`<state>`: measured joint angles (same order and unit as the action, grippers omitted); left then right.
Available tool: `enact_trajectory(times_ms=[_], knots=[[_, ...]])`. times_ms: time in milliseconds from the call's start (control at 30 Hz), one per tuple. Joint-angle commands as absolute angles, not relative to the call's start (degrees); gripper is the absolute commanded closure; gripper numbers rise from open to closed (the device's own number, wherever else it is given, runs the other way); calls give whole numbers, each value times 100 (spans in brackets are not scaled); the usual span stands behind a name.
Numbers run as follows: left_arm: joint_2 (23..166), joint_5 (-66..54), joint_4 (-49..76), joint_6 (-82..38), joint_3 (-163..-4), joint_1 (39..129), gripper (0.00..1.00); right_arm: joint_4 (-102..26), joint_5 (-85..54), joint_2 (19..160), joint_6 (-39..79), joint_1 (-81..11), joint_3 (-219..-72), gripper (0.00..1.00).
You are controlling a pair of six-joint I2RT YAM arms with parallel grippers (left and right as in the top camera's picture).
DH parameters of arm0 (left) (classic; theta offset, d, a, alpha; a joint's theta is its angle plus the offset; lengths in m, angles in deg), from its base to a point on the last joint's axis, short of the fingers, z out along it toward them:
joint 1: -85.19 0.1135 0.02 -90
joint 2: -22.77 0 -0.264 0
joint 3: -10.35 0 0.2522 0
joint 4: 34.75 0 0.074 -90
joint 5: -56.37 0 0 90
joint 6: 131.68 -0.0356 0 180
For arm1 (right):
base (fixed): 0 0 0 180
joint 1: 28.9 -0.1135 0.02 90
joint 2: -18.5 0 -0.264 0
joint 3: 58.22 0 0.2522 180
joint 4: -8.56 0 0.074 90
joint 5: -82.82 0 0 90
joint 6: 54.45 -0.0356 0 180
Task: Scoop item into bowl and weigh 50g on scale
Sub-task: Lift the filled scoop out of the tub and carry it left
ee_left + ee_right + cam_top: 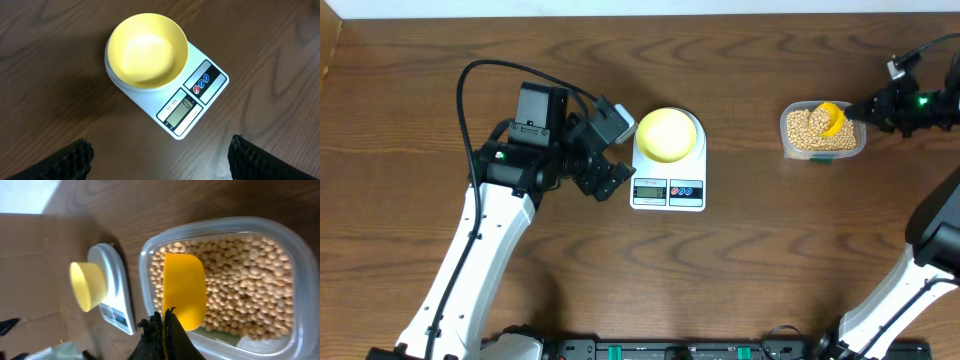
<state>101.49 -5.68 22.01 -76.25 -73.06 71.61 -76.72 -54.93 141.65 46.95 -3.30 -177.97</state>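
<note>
The pale-yellow bowl stands empty on the white scale, also seen from overhead as bowl on scale. My left gripper hovers open just left of the scale, with nothing between its fingers. At the far right, a clear tub holds the tan beans. My right gripper is shut on the handle of a bright yellow scoop, whose cup rests on the beans. Beans show in the scoop's cup.
Brown wooden table. The left arm stretches from the front edge up to the scale's left side. The right arm comes in along the right edge. The far table edge runs well behind the tub.
</note>
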Motion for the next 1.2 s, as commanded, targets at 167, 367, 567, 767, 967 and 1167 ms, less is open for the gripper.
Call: enact_trajectory(times_ms=[167, 367, 567, 767, 967, 1167], knots=[[10110, -603, 2182, -7684, -7208, 7189, 12, -7867, -6339, 14242, 5115, -120, -17752, 99], [10110, -603, 2182, -7684, -7208, 7189, 12, -7935, -7124, 14242, 5559, -61, -17752, 99], [10110, -603, 2182, -7684, -7208, 7189, 12, -7935, -7681, 14242, 5694, -65, -17752, 99], [10110, -603, 2182, -7682, -7208, 7189, 12, -7935, -8136, 14242, 5834, -118, -17752, 99], [10110, -603, 2182, -7682, -7208, 7189, 12, -7908, -8280, 14242, 5836, -312, -17752, 99], [10110, -603, 2182, -7682, -7208, 7189, 12, -7823, -8297, 14242, 5834, -636, -17752, 99]])
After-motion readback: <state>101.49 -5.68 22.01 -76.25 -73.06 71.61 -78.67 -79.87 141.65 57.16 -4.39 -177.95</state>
